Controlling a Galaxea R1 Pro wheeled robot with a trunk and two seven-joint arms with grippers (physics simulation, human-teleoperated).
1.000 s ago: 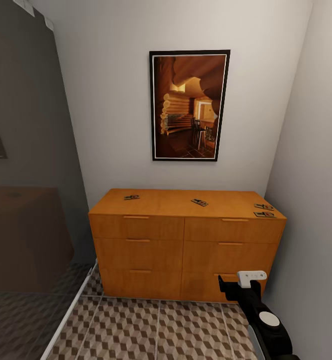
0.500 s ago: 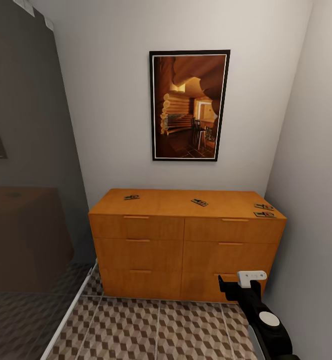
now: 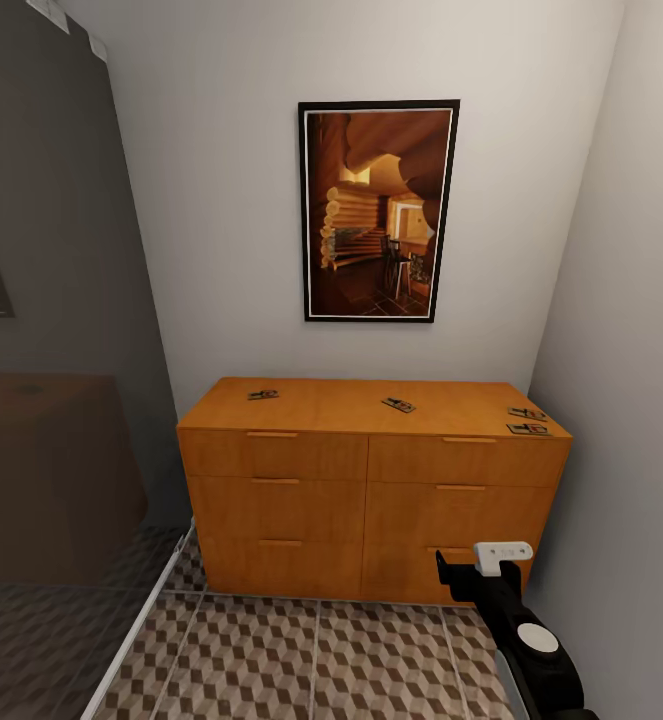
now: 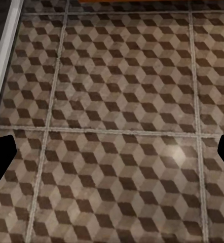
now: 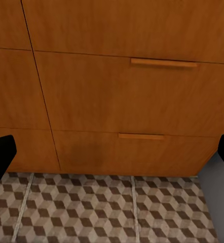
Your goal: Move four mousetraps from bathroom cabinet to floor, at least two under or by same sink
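Note:
The orange-brown cabinet (image 3: pixel 371 490) stands against the back wall, its drawers closed. Mousetraps lie on its top: one at the left (image 3: pixel 263 394), one in the middle (image 3: pixel 398 405), two at the right end (image 3: pixel 527 413) (image 3: pixel 529 430). My right gripper (image 3: pixel 471 580) hangs low in front of the cabinet's lower right drawers (image 5: pixel 142 101); its fingers stand wide apart and open, holding nothing (image 5: pixel 112 157). My left gripper (image 4: pixel 112 154) is open too, pointing down at the cube-patterned bathroom floor (image 4: pixel 117 91). The bathroom sink is out of view.
A framed picture (image 3: pixel 378 210) hangs above the cabinet. A dark glass partition (image 3: pixel 61 350) with a white floor strip (image 3: pixel 136 640) closes the left side. A pale wall (image 3: pixel 631 400) runs close along the cabinet's right end. Tiled floor (image 3: pixel 301 660) lies in front.

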